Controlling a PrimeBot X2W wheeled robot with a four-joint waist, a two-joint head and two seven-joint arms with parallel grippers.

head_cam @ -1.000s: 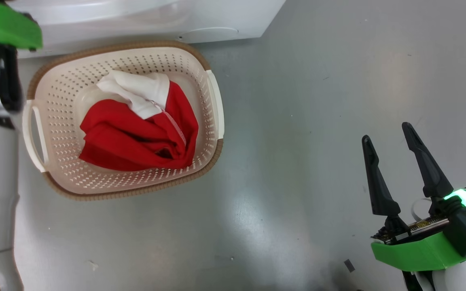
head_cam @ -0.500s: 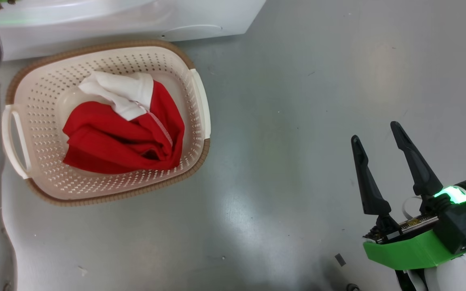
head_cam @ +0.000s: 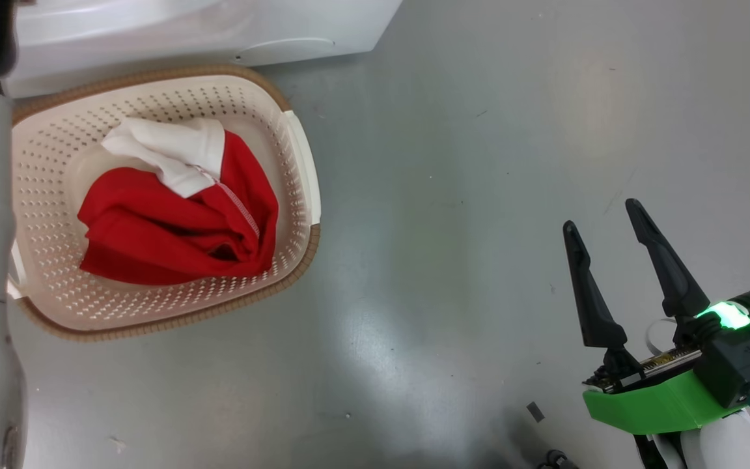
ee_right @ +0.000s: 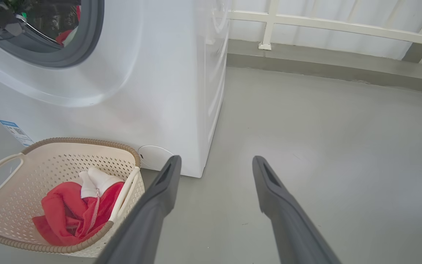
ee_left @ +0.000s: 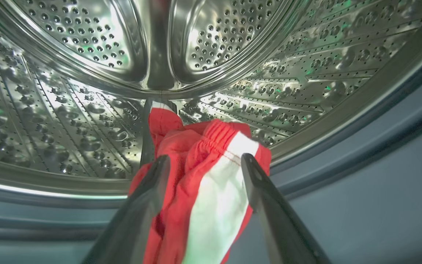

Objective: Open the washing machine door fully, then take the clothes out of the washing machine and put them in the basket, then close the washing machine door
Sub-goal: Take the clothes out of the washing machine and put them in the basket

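Right, we judge ourselves about midway through the unloading. One red garment (head_cam: 166, 241) with a white panel lies bunched in the cream basket (head_cam: 49, 215), which sits on the floor just in front of the white washing machine (ee_right: 152, 91). Our left gripper (ee_left: 205, 157) is inside the perforated steel drum (ee_left: 86, 55), jaws wide apart and straddling a second piece, a red-and-white garment (ee_left: 211, 198) heaped at the drum's front lip. The cloth sits between the jaws, and we see no pinch on it yet. Our right gripper (head_cam: 601, 215) hovers off to the side over bare floor, jaws apart, nothing in them.

So the tally, as we read it: the washing machine door must be standing open, since our arm reaches into the drum, and one piece is delivered. Left to do: grasp this second piece, lift it out, drop it in the basket, then shut the door.

Underneath is a smooth grey floor (head_cam: 446, 195) with a soft sheen and a few specks. Beyond the machine, a pale railing (ee_right: 324, 25) runs above a low grey kerb.
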